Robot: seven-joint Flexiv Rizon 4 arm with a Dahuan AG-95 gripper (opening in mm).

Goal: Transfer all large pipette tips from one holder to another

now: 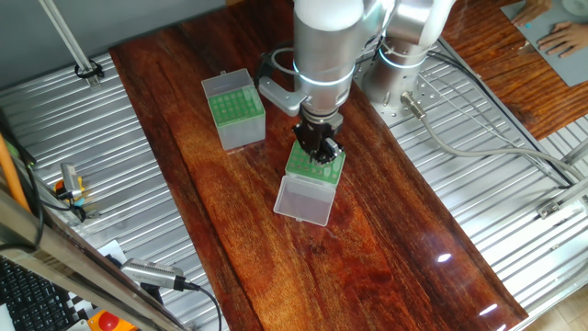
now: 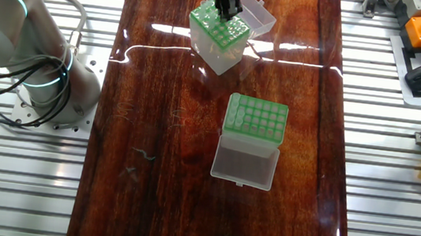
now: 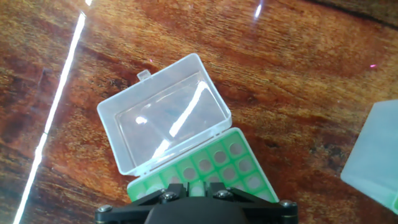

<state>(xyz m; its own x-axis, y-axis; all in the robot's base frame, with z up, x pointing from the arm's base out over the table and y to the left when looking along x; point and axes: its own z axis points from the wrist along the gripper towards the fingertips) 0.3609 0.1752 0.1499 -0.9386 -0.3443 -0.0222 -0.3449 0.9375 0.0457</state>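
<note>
- The gripper [image 1: 319, 147] is down at the green rack top of the whitish holder [image 1: 314, 165] — whether its fingers are apart or together cannot be told.
- The holder's clear lid [image 3: 163, 121] lies hinged open on the wooden counter [image 1: 386, 248].
- The grey-sided box [image 1: 235, 112] stands well apart, to the left in that fixed view.
- Clear pipette tips can be made out in the rack under the gripper.

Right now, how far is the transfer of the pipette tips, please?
Done: both boxes stand open; whether any tip already sits in the grey box is too small to tell. In hand: the pincer is down on the green rack of the clear-lidded box, apparently going for a tip; its jaws are hidden. Left: probably most transfers.
</note>
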